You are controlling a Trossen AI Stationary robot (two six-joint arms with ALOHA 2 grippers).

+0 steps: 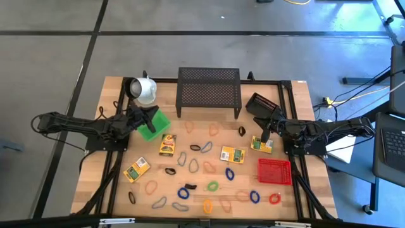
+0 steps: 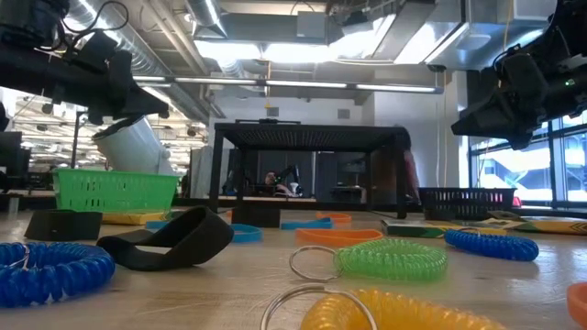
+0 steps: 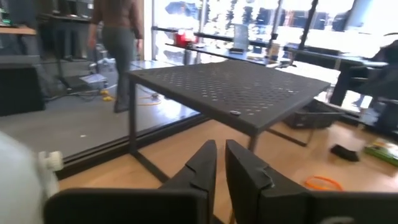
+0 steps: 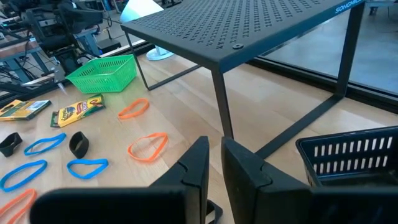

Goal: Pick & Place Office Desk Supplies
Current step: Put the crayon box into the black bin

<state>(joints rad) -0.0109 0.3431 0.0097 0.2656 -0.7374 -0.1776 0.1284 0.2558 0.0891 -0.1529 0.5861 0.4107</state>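
Observation:
Many small loops lie flat over the near half of the wooden table, among them a blue loop (image 1: pixel 183 192), a green loop (image 1: pixel 212 186), an orange loop (image 1: pixel 207 206) and a red loop (image 1: pixel 274 198). Flat yellow boxes lie among them (image 1: pixel 168 144) (image 1: pixel 137 169) (image 1: pixel 231 154) (image 1: pixel 261 144). My left gripper (image 1: pixel 154 116) (image 3: pixel 221 167) hangs over the green basket (image 1: pixel 153 128), its fingers shut to a thin slit with nothing between them. My right gripper (image 1: pixel 266 133) (image 4: pixel 215 157) hangs above the rightmost yellow box, likewise shut and holding nothing.
A black mesh shelf (image 1: pixel 209 92) stands at the far middle. A white desk lamp stands at the far left. A black basket (image 1: pixel 261 103) sits at the far right and a red basket (image 1: pixel 274 171) at the right. A person (image 3: pixel 118 37) stands beyond the table.

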